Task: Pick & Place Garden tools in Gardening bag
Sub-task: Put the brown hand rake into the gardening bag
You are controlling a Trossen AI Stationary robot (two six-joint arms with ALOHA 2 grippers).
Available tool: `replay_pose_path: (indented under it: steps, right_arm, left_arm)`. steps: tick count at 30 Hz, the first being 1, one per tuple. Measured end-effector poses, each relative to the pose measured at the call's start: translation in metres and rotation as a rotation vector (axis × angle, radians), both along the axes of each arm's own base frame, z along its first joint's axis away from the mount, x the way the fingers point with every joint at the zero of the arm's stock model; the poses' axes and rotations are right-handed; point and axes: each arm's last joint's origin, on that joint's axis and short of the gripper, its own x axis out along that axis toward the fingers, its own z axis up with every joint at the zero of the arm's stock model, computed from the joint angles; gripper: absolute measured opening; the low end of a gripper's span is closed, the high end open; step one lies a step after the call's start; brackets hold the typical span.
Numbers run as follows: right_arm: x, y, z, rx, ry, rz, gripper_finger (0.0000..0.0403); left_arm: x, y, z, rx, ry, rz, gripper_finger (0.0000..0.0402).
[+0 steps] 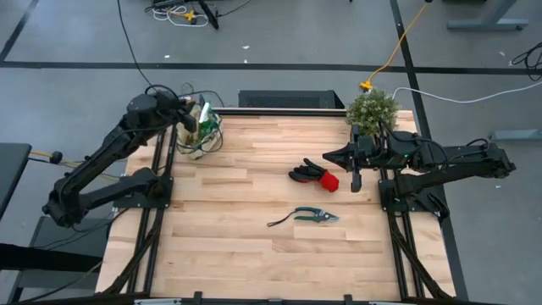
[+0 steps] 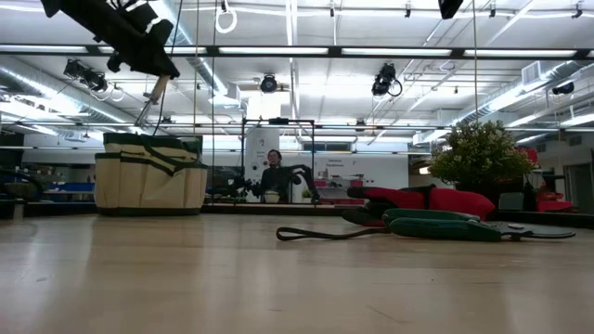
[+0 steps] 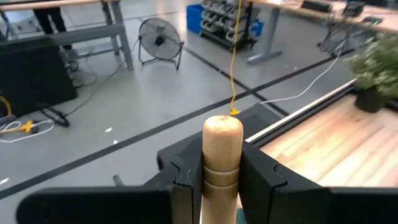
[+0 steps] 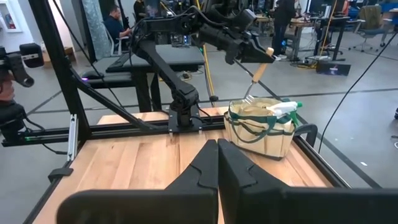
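Nearest the table's front edge in the high view lie the pruning shears (image 1: 316, 215), green-bodied with a thin dark strap trailing toward the left; in the low view they (image 2: 436, 226) rest flat on the pale wooden slats of the table (image 1: 246, 254). Just beyond them, the black-and-red gloves (image 1: 314, 175) sit in a soft, crumpled heap, well apart from the bag. No brand, label or writing can be read on any of these things.

Right of the gloves, the right gripper (image 1: 356, 180) hangs high over the table's right side, its two dark fingers pressed together with nothing between them; the right wrist view shows the smooth black fingertips (image 4: 205, 163) meeting in a closed wedge. Behind that arm, at the far right corner, stands a bushy green plant (image 1: 372, 110).

At the far left corner sits the gardening bag (image 1: 201, 134), round, soft beige fabric with dark green trim and drooping handles (image 4: 258, 126); a green spray bottle (image 4: 283, 108) pokes from its top. Above the bag, the left gripper (image 1: 190, 119) is clamped on a wooden-handled fork (image 4: 255, 83), tines pointing down toward the bag's opening. The left wrist view shows the rounded, turned wooden handle (image 3: 222, 152) gripped between the two dark fingers (image 3: 186, 180).
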Motion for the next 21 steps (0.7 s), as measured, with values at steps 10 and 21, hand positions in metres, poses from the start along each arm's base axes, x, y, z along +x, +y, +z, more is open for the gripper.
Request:
replay_pose_path:
  steps: [10,21]
  right_arm:
    - [0.001,0.000,-0.002,-0.002,0.015,-0.001,0.0000]
    - [0.002,0.000,-0.002,-0.004,0.019,-0.001,0.0000]
  left_arm:
    - [0.010,0.019,-0.016,-0.080,0.090,0.060,0.0077]
    - [0.018,0.034,-0.037,-0.207,0.160,0.187,0.0077]
